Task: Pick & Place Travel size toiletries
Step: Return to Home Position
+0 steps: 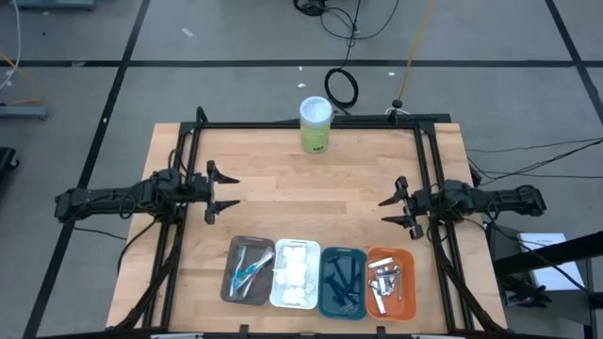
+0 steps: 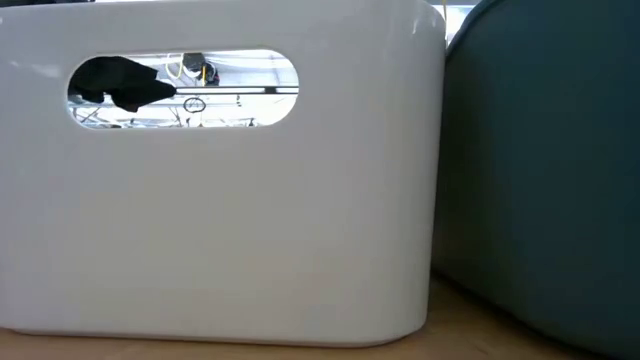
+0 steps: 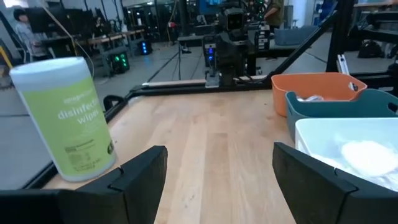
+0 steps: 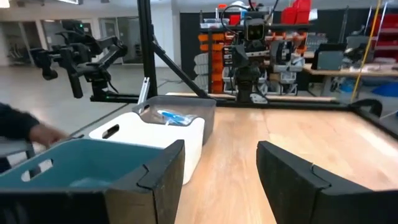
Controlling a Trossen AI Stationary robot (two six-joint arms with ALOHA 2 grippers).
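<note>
Flanking four trays point(image 1: 390, 250): left tool point(image 1: 233, 190), right tool point(image 1: 382, 212)

Grey floor point(image 1: 236, 38) with dark tape lines point(image 1: 113, 94), black cables point(image 1: 341, 87), orange-binned shelving point(image 4: 208, 59) beyond

Surface point(image 1: 283, 188): pale wood planks, rectangular, bare across its middle.
Frame point(image 1: 245, 125): black rails running along the far edge and down both sides of the surface.
Canister point(image 1: 316, 124): green and white, upright at the middle of the far edge, well apart from the trays.
Trays: four in a row along the near edge, side by side, standing close together or touching.
Brown tray point(image 1: 250, 239): the left end of the row.
White tray point(image 1: 296, 243): just beside the brown one.
Teal tray point(image 1: 344, 250): between white and orange.
Orange tray point(image 1: 390, 250): the right end of the row.
</note>
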